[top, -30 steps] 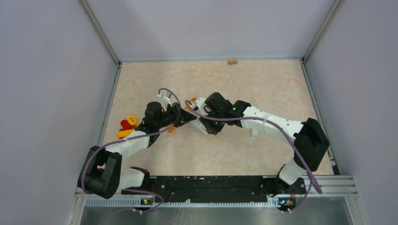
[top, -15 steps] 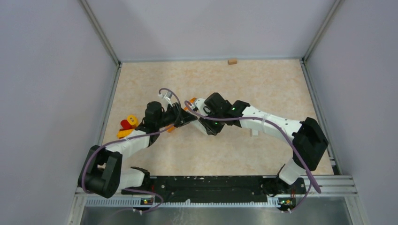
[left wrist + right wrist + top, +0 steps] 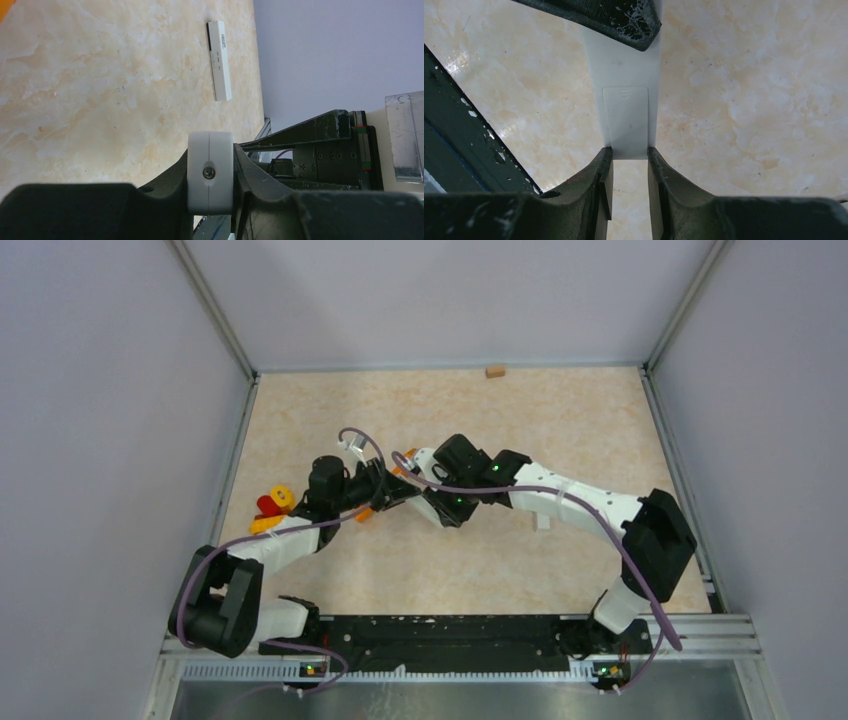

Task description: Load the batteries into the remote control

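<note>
The white remote control (image 3: pixel 626 112) is held between both grippers above the table, its back and shut battery cover (image 3: pixel 625 117) facing the right wrist camera. My right gripper (image 3: pixel 626 156) is shut on its near end. A dark finger (image 3: pixel 599 15) of the left gripper crosses its far end. In the left wrist view my left gripper (image 3: pixel 210 200) is shut on the remote (image 3: pixel 210 172), seen end-on with a seam and a screw. In the top view the left gripper (image 3: pixel 392 492) and right gripper (image 3: pixel 432 502) meet mid-table and partly hide the remote. No batteries show.
A slim white strip (image 3: pixel 220 60) lies on the table and also shows as a small white piece (image 3: pixel 541 523) by the right forearm. Orange pieces (image 3: pixel 365 512) lie under the grippers. A yellow and red object (image 3: pixel 272 504) sits left. A small wooden block (image 3: pixel 494 370) is at the back wall.
Almost nothing. The right forearm has shifted very slightly. Both grippers stay shut on the remote in the same place.
</note>
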Robot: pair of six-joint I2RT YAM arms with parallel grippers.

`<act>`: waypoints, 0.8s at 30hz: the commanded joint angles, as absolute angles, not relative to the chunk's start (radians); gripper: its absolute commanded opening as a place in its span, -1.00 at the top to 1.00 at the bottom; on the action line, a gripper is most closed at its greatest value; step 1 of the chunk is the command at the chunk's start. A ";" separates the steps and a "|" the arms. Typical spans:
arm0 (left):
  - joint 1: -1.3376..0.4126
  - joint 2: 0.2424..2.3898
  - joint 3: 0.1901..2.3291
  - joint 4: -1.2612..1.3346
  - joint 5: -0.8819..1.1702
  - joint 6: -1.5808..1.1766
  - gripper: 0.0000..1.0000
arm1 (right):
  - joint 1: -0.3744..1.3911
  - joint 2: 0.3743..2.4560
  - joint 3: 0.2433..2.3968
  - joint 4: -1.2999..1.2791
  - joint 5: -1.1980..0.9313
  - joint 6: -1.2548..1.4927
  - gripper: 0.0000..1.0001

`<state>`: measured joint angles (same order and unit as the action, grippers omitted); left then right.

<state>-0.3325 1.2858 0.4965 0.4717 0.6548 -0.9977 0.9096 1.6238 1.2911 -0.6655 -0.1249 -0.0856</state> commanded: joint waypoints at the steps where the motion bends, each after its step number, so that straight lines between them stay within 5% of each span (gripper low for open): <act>1: -0.344 1.273 0.511 0.597 0.756 -1.091 1.00 | 0.922 1.656 1.355 -0.604 -0.140 -0.079 0.42; 17: -0.268 1.264 0.511 0.572 0.767 -1.116 1.00 | 0.921 1.640 1.359 -0.634 -0.118 -0.068 0.12; 24: -0.232 1.257 0.502 0.563 0.776 -1.114 1.00 | 0.919 1.615 1.359 -0.630 -0.086 -0.037 -0.20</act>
<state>-0.2497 1.2858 0.4965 0.4721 0.7124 -1.0752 0.9100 1.6371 1.3243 -0.6491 -0.1215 -0.0589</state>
